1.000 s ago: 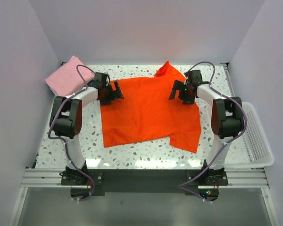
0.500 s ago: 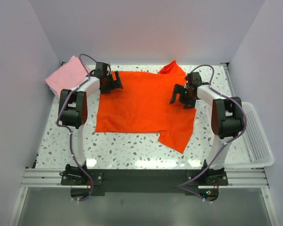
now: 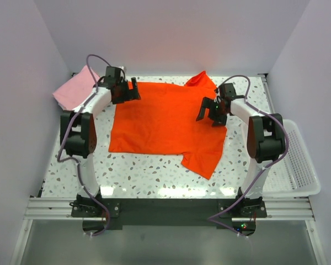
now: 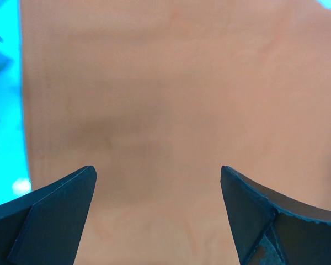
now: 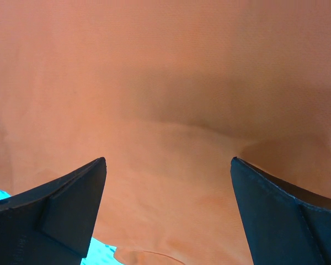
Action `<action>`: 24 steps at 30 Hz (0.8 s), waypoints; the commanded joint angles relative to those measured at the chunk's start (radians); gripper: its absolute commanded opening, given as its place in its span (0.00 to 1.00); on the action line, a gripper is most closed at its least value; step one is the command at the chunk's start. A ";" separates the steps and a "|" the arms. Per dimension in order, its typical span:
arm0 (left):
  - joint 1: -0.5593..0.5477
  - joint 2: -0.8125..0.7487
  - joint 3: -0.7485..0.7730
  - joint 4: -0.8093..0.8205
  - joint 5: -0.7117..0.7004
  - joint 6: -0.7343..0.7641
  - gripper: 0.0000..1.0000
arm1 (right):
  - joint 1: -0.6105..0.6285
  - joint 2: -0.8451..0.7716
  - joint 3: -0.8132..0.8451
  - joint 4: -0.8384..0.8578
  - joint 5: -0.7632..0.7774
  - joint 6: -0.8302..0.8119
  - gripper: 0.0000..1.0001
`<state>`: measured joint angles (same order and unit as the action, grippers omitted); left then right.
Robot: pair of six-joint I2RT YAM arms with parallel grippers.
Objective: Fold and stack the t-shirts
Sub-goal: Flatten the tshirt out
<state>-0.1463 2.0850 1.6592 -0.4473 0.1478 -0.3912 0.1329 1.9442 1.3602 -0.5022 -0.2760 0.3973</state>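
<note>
Hovering over the orange-red shirt [image 3: 165, 118], both tools have jaws spread wide with nothing between them: left gripper [image 3: 128, 93] above the far-left corner, right gripper [image 3: 211, 114] above the right side, between the two sleeve flaps. Shirt lies spread flat on the table [image 3: 154, 171], long axis left to right, hem end seemingly left. Wrist views show mostly orange cloth under each tool, faintly creased on the right. Judgement: each arm is nearer its own end. Folded pink shirt [image 3: 71, 93] lies far left, near the left gripper.
</note>
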 commanded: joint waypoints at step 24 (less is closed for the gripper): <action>0.004 -0.875 -0.970 -0.061 -0.301 -0.311 0.67 | 0.028 -0.249 -0.035 -0.076 -0.080 -0.046 0.97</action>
<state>-0.1463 1.1603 0.6941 -0.5701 -0.1246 -0.6647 0.1574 1.7397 1.3075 -0.5617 -0.3325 0.3599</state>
